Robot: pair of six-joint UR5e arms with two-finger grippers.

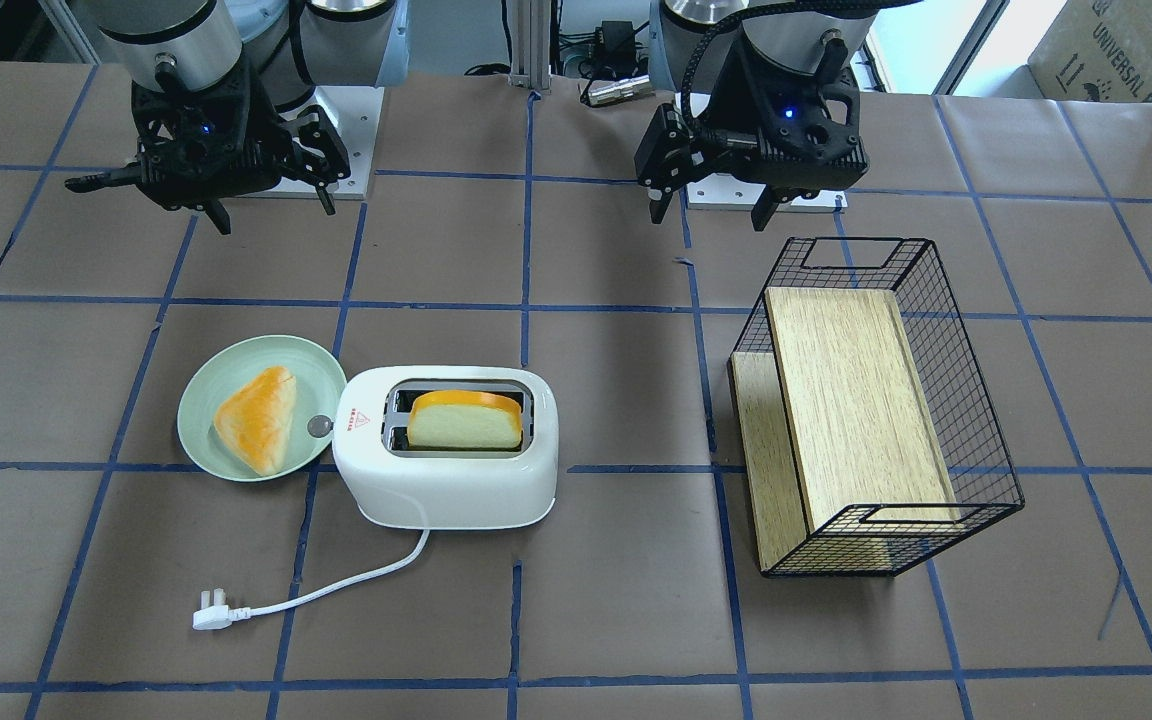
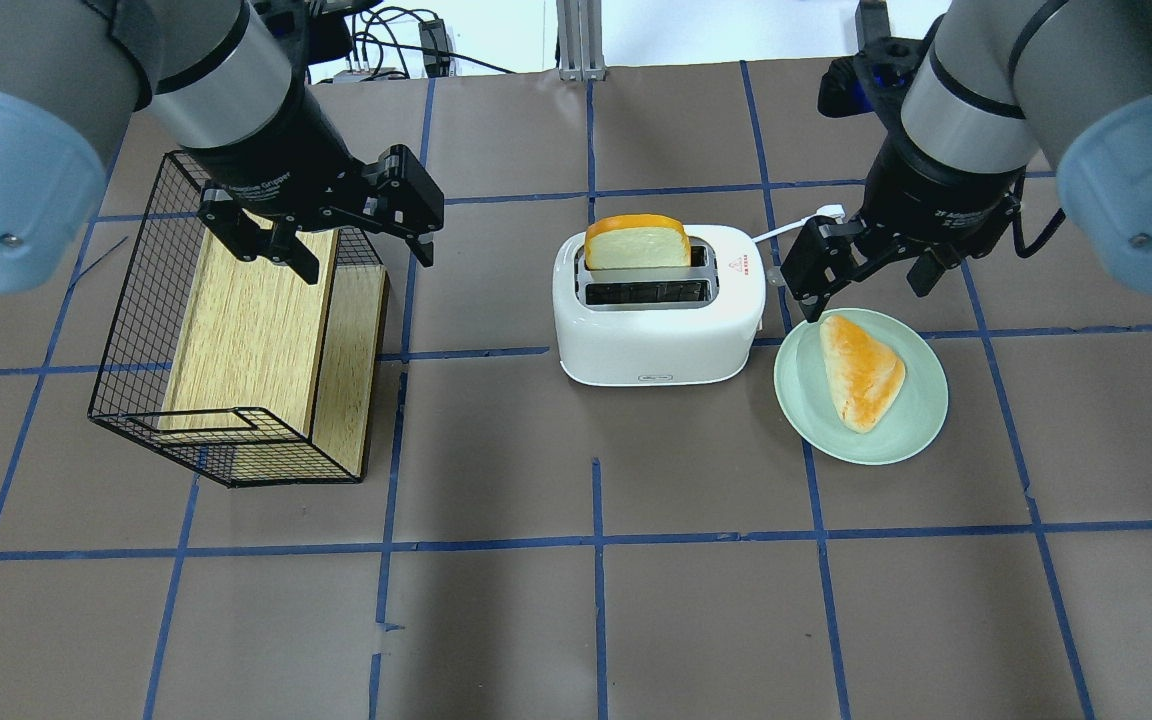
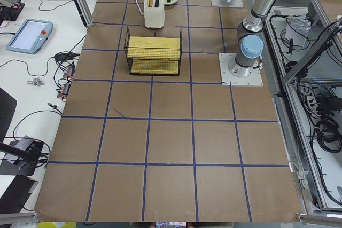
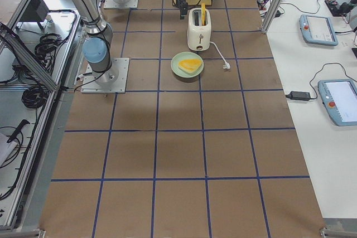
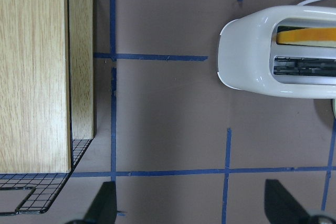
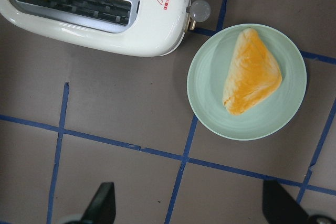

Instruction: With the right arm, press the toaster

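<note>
The white two-slot toaster (image 1: 446, 490) (image 2: 656, 330) stands mid-table with a bread slice (image 1: 464, 420) in one slot. Its red triangle mark and grey knob (image 6: 199, 10) (image 1: 319, 427) are at the end next to the plate. The toaster also shows in the right wrist view (image 6: 152, 30) and the left wrist view (image 5: 252, 56). My right gripper (image 2: 861, 290) (image 1: 271, 210) is open and empty, raised above the table beside the toaster's knob end, over the plate's far edge. My left gripper (image 2: 356, 250) (image 1: 712, 210) is open and empty above the table between the basket and the toaster.
A green plate (image 2: 816, 420) (image 6: 210, 103) with a triangular bread piece (image 2: 861, 370) touches the toaster's knob end. The toaster's white cord and plug (image 1: 211, 610) lie on the table. A black wire basket (image 2: 136, 320) holds wooden boards (image 2: 246, 330).
</note>
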